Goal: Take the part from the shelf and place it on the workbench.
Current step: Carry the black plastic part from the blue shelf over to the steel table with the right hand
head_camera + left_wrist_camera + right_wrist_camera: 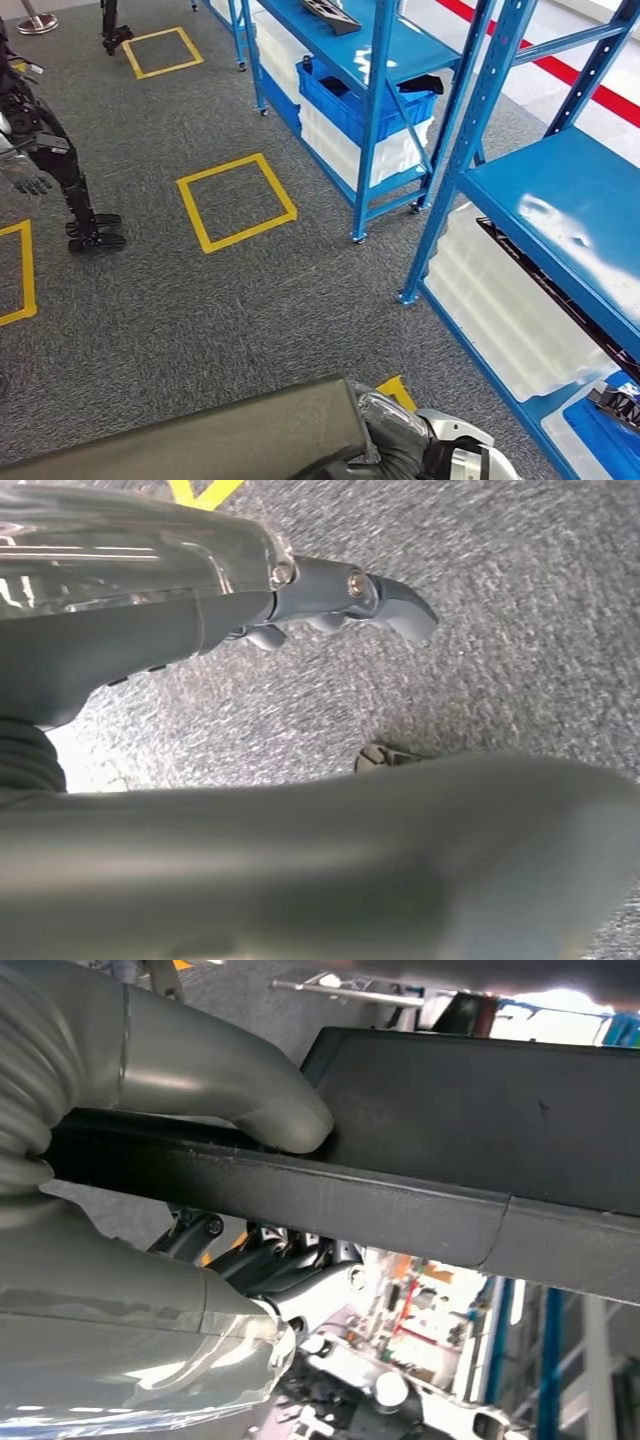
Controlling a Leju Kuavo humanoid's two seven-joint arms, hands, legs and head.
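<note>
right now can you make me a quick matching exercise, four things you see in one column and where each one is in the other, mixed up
Things:
1. long dark part
2. blue bin
3. yellow tape square
4. other robot

Places:
A. on the grey carpet, left of the shelves
B. gripped by the right hand
C. at the left edge of the head view, standing on the carpet
D. on a lower level of the far blue shelf

Pairs: 1-B, 2-D, 3-A, 4-C
</note>
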